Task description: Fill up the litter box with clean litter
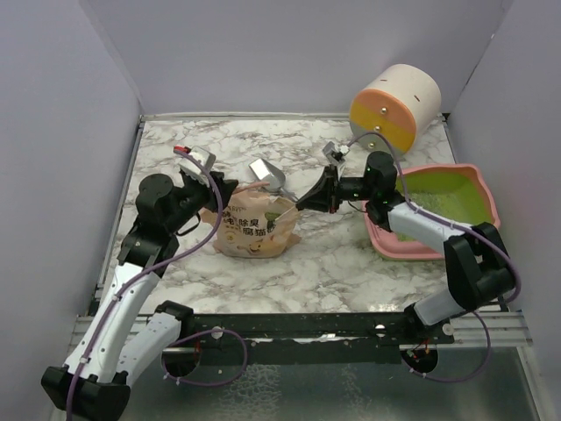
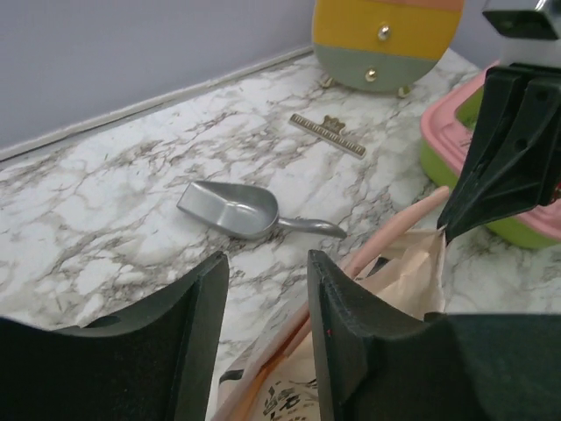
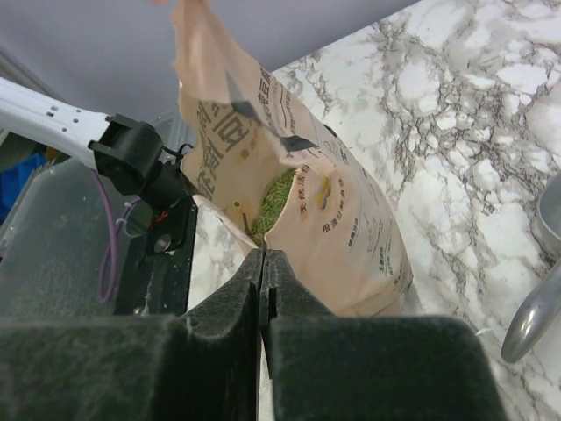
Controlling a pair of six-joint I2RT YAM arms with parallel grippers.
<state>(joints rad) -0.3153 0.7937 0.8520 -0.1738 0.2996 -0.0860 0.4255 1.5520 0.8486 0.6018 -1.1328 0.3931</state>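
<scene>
The litter box (image 1: 478, 180), pink with a lime-green inside, lies at the right and is empty. The tan paper bag (image 1: 254, 230) stands mid-table, its mouth open. My right gripper (image 3: 263, 256) is shut on the bag's (image 3: 342, 219) top rim; greenish granules (image 3: 277, 203) show inside the bag. From above, that gripper (image 1: 301, 204) reaches the bag from the right. My left gripper (image 2: 267, 276) is open at the bag's left rim (image 2: 377, 254), with the pink edge running under its fingers (image 2: 342, 316). It shows in the top view (image 1: 221, 200) too.
A silver scoop (image 1: 267, 174) lies on the marble just behind the bag; the left wrist view shows the scoop (image 2: 237, 210) as well. A round cream drum (image 1: 394, 105) with coloured bands stands at the back right. A small ridged strip (image 2: 329, 134) lies near it. Walls close in on three sides.
</scene>
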